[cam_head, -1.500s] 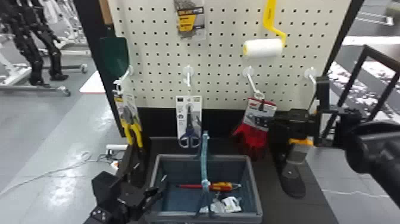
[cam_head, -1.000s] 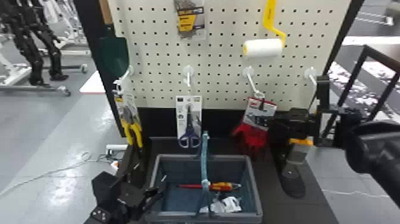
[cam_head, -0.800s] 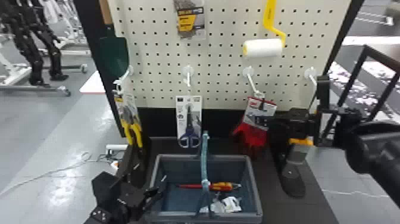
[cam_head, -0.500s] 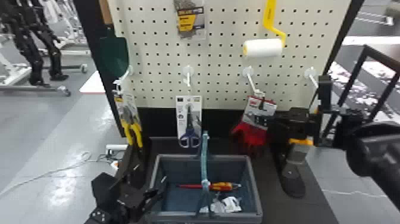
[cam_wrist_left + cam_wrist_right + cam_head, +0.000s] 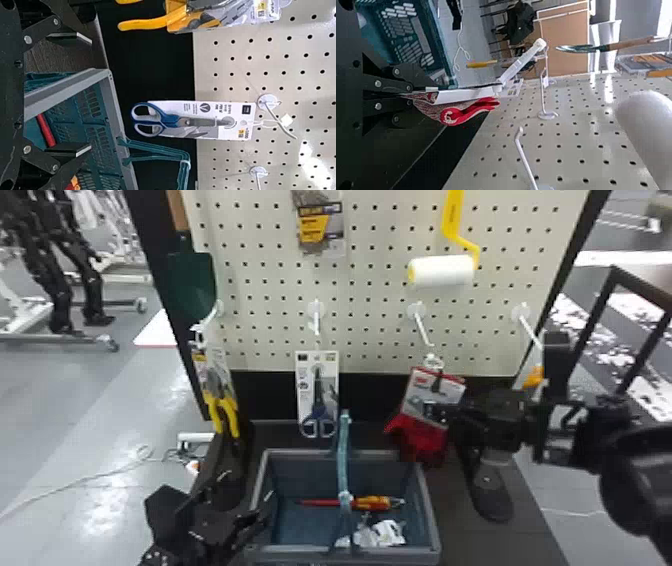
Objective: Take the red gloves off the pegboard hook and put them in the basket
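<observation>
well, the right hand [image 5: 440, 410], nearly closed, pinches the red gloves [image 5: 424, 440].

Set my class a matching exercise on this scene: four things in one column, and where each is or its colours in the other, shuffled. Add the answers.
Column one
1. Red gloves
2. Screwdriver
3. Scissors
4. Paint roller

Column two
A. White, with a yellow frame
B. Lying inside the basket
C. Held by the right gripper
D. Blue-handled, on a white card

Right pairs: 1-C, 2-B, 3-D, 4-A
</observation>
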Controlling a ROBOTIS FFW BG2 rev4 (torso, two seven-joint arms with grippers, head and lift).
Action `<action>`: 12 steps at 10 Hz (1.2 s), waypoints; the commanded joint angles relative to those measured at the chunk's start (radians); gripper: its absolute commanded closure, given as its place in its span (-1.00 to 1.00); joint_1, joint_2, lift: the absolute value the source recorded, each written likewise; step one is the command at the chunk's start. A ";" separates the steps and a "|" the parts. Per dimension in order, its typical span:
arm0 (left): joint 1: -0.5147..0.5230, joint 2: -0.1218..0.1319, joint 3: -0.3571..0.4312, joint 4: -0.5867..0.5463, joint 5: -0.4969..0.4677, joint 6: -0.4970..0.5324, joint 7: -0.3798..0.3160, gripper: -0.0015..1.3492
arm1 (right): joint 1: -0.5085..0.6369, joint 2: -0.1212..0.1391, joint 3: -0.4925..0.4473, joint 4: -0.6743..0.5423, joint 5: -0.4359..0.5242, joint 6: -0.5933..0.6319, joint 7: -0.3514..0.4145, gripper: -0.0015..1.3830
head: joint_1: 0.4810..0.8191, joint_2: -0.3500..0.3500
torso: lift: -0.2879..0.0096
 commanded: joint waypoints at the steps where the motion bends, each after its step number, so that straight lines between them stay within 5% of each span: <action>1: -0.008 -0.003 -0.001 -0.001 0.000 0.000 -0.003 -0.47 | 0.033 0.042 -0.003 -0.015 -0.008 0.005 0.000 0.87 | -0.60 0.00 | 0.26; 7: 0.005 -0.003 0.012 -0.002 0.003 0.005 -0.003 -0.47 | 0.136 0.163 -0.009 0.094 0.000 -0.015 0.043 0.87 | -0.60 0.00 | 0.26; 11: 0.000 -0.003 0.010 -0.002 0.000 0.006 -0.003 -0.47 | 0.120 0.180 0.048 0.182 -0.012 -0.017 0.069 0.86 | -0.60 0.00 | 0.26; 12: 0.000 -0.003 0.007 -0.002 0.002 0.006 -0.003 -0.47 | 0.116 0.182 0.063 0.196 -0.012 -0.008 0.080 0.52 | -0.60 0.00 | 0.26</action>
